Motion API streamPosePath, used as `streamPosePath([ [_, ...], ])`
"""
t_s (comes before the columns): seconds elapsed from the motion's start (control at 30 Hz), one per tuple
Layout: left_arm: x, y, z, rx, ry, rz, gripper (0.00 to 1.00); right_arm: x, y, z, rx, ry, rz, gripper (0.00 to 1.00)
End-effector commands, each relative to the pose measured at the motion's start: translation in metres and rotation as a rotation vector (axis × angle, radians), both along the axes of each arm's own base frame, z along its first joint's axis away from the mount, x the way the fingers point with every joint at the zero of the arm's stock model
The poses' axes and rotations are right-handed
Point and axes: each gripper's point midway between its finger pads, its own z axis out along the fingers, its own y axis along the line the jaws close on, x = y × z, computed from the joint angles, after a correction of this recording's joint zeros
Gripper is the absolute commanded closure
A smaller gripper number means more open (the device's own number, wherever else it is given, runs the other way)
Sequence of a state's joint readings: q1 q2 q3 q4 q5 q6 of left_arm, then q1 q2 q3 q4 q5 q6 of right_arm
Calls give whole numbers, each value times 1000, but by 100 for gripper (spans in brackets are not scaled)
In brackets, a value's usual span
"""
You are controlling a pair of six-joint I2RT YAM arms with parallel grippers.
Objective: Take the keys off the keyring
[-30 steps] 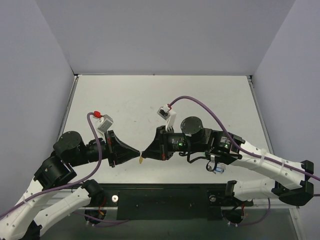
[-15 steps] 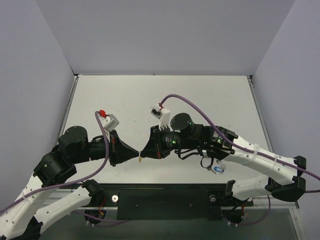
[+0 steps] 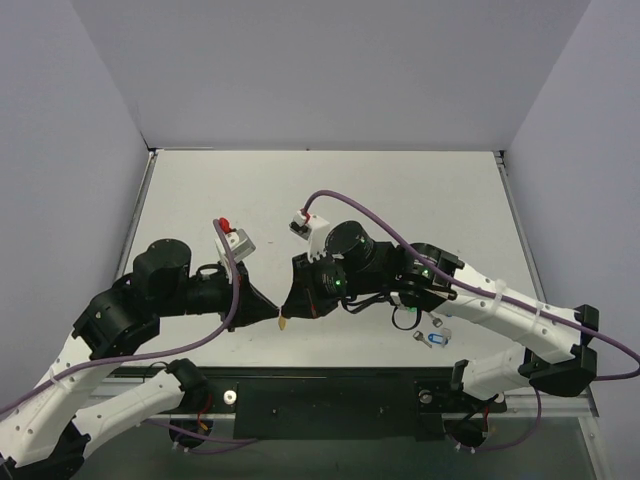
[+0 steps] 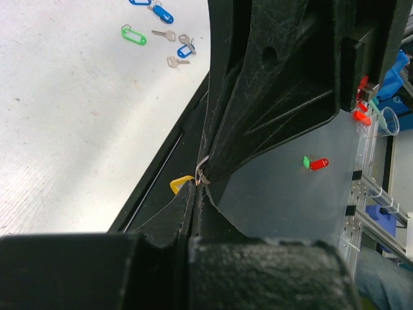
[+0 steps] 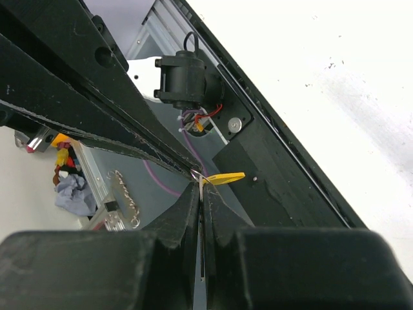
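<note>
My two grippers meet tip to tip above the table's front edge. The left gripper [image 3: 276, 315] is shut, its jaws closed on the thin silver keyring [image 4: 203, 169]. The right gripper [image 3: 287, 311] is shut on the blade of a key on the ring, whose yellow tag sticks out beside the tips. In the left wrist view the yellow tag [image 4: 181, 184] shows just left of my gripper [image 4: 197, 185]. In the right wrist view a thin silver blade sits between the jaws of my gripper [image 5: 201, 185], with the yellow tag [image 5: 224, 177] and the ring wire [image 5: 196, 173] at the tips.
Loose keys lie on the white table [image 3: 400, 200] under the right arm, with a blue tag beside them. The left wrist view shows a green tag [image 4: 133, 35], blue tags [image 4: 160, 13] and silver keys [image 4: 173, 61]. A black rail [image 3: 330, 400] runs along the front edge.
Both arms have swung their wrists and elbows in toward the centre. The meeting point of the gripper tips and the yellow tag has stayed almost in place.
</note>
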State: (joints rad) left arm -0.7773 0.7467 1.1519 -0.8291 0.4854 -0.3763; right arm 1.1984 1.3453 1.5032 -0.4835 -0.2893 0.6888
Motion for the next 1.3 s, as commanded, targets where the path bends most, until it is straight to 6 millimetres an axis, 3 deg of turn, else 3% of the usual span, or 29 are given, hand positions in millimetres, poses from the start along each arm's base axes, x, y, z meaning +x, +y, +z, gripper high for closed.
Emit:
streamPosePath([
  [0.0,-15,-9,8,-15,-9,-129,100,2,27,49,174,-61,45,100],
  [0.17,-11,-6,13,-1,-35,-102,100,0,28,39,159,-53,58,100],
  [0.3,-1,5,30,-34,-93,8,64,-2,21,35,175,-58,52,100],
  [0.33,-2,9,36,-55,-108,28,51,-3,18,38,188,-59,48,100],
  [0.47,2,20,57,-130,-143,121,30,-5,11,42,223,-63,37,100],
  [0.53,5,25,73,-198,-160,178,26,-5,8,45,241,-64,31,100],
  [0.73,-10,28,114,-478,-180,180,24,-11,5,64,336,-69,38,100],
  [0.87,-10,27,121,-592,-144,190,28,-17,1,83,429,-82,56,100],
  [1.03,-23,34,148,-785,-152,148,31,-24,-6,115,573,-112,72,100],
  [1.27,-30,33,156,-884,-144,97,31,-32,-12,143,695,-121,101,100],
])
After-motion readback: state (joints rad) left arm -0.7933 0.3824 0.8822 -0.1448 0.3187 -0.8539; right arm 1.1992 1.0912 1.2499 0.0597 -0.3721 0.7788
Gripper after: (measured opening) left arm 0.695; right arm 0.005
